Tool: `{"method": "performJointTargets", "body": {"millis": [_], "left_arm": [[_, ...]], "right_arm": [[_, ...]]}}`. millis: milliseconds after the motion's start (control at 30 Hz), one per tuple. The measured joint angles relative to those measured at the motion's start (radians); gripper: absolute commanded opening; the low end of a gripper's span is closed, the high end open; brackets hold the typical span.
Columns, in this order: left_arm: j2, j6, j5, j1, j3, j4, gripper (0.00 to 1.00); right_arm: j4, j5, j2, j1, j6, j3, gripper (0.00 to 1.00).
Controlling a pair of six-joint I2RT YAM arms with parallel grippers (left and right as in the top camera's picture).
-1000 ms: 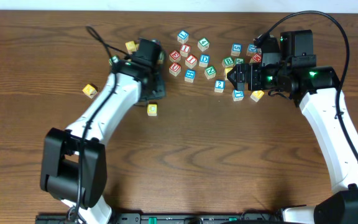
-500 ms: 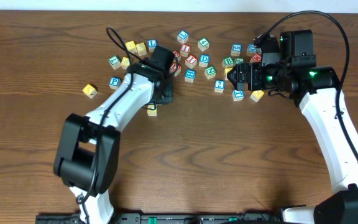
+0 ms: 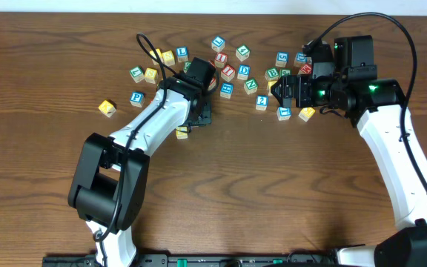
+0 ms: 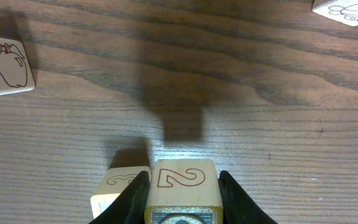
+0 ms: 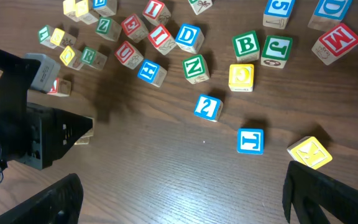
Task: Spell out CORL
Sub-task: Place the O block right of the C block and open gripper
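My left gripper (image 4: 183, 179) is shut on a wooden cube (image 4: 180, 190) with a yellow top and a red outlined 2 on its side. In the overhead view this gripper (image 3: 201, 110) sits at the left edge of the cube cluster and hides the cube. A second yellow cube (image 3: 181, 133) lies just beside it; it shows a 3 in the left wrist view (image 4: 118, 186). A yellow C cube (image 5: 241, 77) and a green R cube (image 5: 89, 56) lie in the cluster. I can pick out the blue L cube. My right gripper (image 5: 182, 186) is wide open and empty above bare wood.
Many letter cubes lie scattered across the far table (image 3: 228, 71). A yellow cube (image 3: 107, 108) sits alone at the left. A blue cube (image 5: 250, 140) and a yellow cube (image 5: 309, 152) lie near my right fingers. An apple-picture cube (image 4: 5, 65) is left of my left gripper.
My left arm has swung to the right, toward the cube cluster, with the cube in its jaws. The right arm has not moved.
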Motion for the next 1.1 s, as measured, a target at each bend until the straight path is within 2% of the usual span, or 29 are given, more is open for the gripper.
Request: {"method": "performJointTargets", "body": {"millis": [633,733,833,1100], "left_arm": [[0.052,-0.065,0.0,-0.017,-0.027,0.008,0.28],[0.052,-0.065,0.0,-0.017,-0.027,0.009,0.3],[0.052,-0.066,0.0,-0.017,-0.027,0.009,0.38],[0.052,-0.079,0.0,-0.017,-0.027,0.009,0.39]], "right_arm": [[0.0,0.0,0.0,0.0,0.0,0.0,0.99],[0.0,0.0,0.001,0.0,0.0,0.0,0.99],[0.0,0.0,0.003,0.0,0.0,0.0,0.99],[0.0,0.0,0.007,0.0,0.0,0.0,0.99]]}}
